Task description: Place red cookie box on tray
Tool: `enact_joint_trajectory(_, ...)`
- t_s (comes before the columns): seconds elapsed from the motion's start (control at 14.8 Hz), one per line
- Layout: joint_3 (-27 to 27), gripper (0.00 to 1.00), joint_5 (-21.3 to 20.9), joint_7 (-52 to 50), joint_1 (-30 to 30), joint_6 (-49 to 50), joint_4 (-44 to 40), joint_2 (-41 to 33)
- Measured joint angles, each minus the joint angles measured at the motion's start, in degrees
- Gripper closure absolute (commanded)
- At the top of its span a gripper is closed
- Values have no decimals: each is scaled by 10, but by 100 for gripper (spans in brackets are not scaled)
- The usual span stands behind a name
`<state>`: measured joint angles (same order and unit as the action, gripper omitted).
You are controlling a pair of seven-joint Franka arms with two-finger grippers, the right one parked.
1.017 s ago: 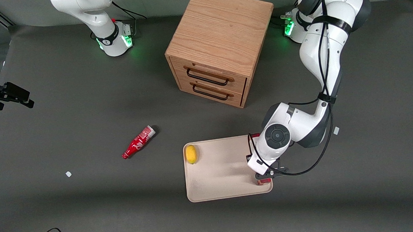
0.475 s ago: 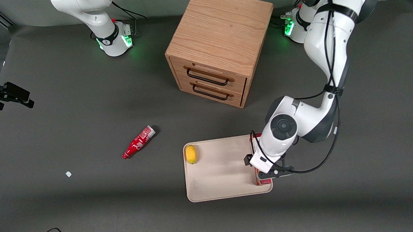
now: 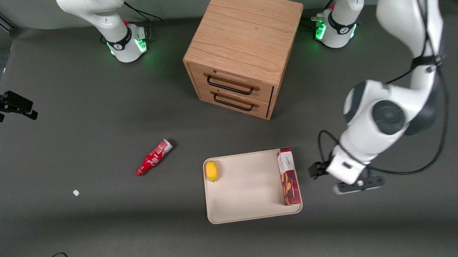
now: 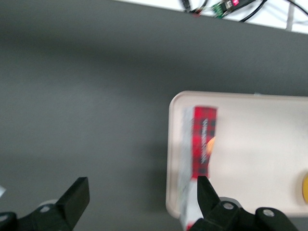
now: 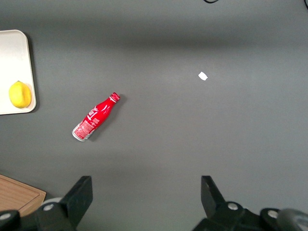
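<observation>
Plaid carton (image 3: pixel 288 176) (slim) on beige tray (image 3: pixel 243 189), hand (image 3: pixel 357 184) apart — spread

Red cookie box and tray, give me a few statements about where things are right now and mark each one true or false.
1. The red cookie box lies flat on the tray. True.
2. The claw is shut on the box. False: it is open and off the tray, toward the working arm's end of the table.
3. A lemon sits on the tray. True.
4. The red bottle is on the tray. False: it lies on the table.
5. The cabinet has an open drawer. False: both are shut.
</observation>
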<state>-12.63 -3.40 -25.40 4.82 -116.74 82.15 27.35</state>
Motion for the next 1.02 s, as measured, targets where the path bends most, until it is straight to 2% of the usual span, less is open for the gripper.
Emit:
enact_joint_trajectory(0.27, 1, 0, 10, 76, -71, 146, 16, -91)
enact_joint_trajectory(0.61, 3, 0, 16, 197, -166, 227, 102, -230)
enact_joint_trajectory(0.81, 3, 0, 32, 211, -180, 269, 122, -299)
enact_joint_trajectory(1.02, 3, 0, 46, 232, -183, 291, 127, -338)
